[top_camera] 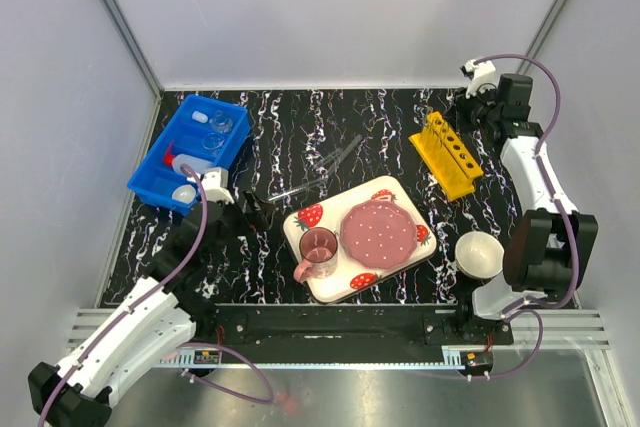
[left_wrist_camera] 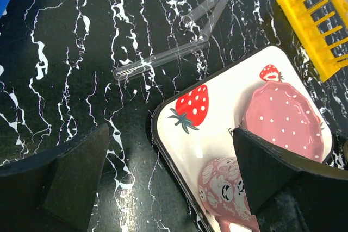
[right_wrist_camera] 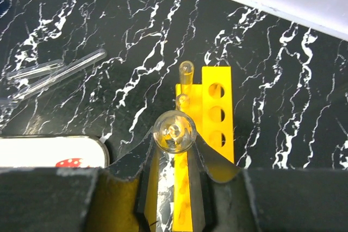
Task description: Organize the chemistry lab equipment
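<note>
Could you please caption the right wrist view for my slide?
Right gripper shut on a glass test tube, end-on over the yellow holed rack; loose tubes lie on the table.

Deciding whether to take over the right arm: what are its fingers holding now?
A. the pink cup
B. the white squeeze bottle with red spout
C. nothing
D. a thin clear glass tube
D: in the right wrist view the right arm's fingers are shut on a thin clear glass tube, seen end-on in front of the yellow holed rack.
</note>
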Tool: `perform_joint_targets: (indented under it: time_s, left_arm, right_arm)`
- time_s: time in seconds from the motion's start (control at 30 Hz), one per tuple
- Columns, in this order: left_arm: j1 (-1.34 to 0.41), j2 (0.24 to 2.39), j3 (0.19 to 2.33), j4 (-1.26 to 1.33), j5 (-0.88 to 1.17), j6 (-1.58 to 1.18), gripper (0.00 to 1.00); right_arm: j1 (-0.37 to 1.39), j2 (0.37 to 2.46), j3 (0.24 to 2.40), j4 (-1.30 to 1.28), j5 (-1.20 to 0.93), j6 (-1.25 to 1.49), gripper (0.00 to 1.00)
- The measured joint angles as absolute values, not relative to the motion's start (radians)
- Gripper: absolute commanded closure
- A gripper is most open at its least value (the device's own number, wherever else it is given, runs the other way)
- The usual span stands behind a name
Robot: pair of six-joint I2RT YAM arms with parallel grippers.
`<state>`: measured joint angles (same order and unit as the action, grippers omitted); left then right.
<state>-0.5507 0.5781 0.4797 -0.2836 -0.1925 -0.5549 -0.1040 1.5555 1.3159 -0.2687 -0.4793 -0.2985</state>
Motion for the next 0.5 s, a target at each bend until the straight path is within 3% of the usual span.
perform_joint_targets:
  time_s: [0.5]
  left_arm:
    - [-0.551, 0.603, 0.48, -0.292, -0.192, -0.555, 0.01]
  right_arm:
    - [-0.104, 1.659, 1.35, -0.207, -0.46, -0.311, 0.76]
